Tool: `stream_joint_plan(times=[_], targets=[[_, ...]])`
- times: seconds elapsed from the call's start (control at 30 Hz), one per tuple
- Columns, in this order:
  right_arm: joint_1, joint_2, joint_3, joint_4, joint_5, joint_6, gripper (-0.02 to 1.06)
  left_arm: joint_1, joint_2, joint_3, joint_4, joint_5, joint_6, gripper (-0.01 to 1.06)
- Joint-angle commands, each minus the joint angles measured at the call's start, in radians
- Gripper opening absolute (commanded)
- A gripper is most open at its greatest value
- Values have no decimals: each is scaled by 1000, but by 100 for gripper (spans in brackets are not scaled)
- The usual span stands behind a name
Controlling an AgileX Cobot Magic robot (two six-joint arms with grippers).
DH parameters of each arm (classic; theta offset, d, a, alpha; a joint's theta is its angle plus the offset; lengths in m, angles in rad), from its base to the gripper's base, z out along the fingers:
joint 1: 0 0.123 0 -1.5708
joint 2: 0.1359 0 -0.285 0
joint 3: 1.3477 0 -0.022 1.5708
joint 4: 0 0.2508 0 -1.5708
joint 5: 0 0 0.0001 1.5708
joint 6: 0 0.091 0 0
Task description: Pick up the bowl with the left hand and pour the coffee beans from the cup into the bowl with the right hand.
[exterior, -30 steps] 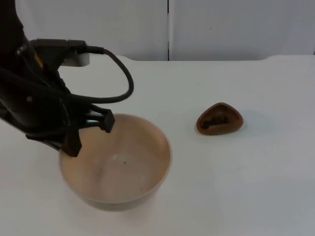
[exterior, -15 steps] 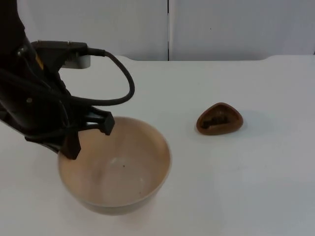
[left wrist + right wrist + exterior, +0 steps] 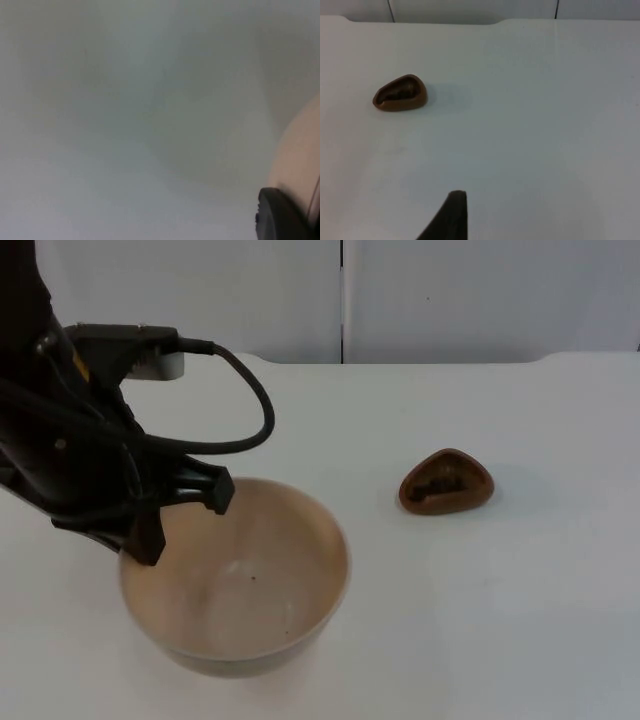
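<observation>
Left gripper (image 3: 180, 515) fingers clamped on the near-left rim of the tan bowl (image 3: 240, 585), at the table's (image 3: 480, 620) front left. Right gripper's dark fingertip (image 3: 451, 216) above bare white table, finger spread impossible to tell. Brown cup (image 3: 446, 482) with coffee beans lying well apart to the right. Grey partition wall (image 3: 480, 295) behind.
</observation>
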Motion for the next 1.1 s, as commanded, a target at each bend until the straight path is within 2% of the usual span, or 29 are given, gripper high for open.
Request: stream_joint_plan(times=[0.0,0.2,0.37,0.53,0.63,0.93,1.07], targets=[[-4,-4,6,5,-3,2,105,-5,-9,-3,-16,0,-9,0],[-4,2,2,7,-10,2,105,-5,-9,-3,-21,0,-9,0],[-4,119,-42,31,-57,-24,105,-5,-9,-3,-26,-7,-9,0],[-4,347,-142,31,-173,-24,105,-5,-9,-3,-26,-27,-9,0],[-4,456,-186,31,-200,-24,105,-5,-9,-3,-29,-27,-9,0],[-4,853,-405,49,-223,-66,105,-5,-9,-3,-40,-41,-9,0],[-3,953,-472,49,-223,-66,105,-5,-9,-3,-42,-41,-9,0]])
